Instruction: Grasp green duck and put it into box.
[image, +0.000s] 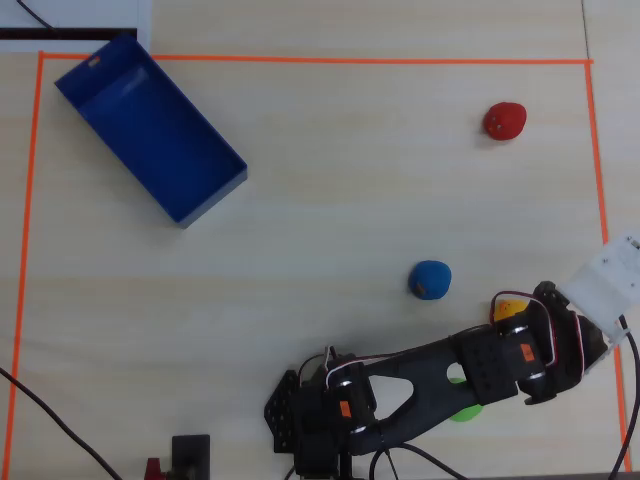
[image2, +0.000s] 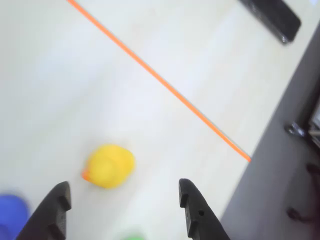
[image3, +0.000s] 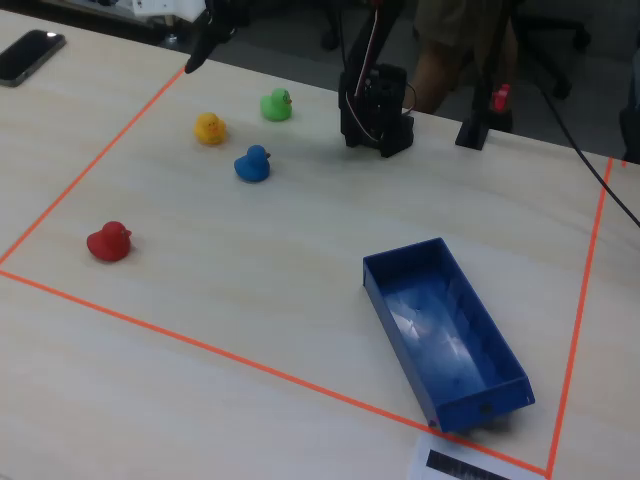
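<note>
Pincer (image2: 122, 200) is wide open and empty, above the yellow duck (image2: 109, 166). Green duck (image2: 132, 237) peeks in at 6 o'clock of the wrist view, on the counter (image3: 300, 240), far from the box (image3: 445, 335).

Overhead: arm covers most of green duck (image: 465, 412) and yellow duck (image: 508, 306). Wrist view blurred.
</note>
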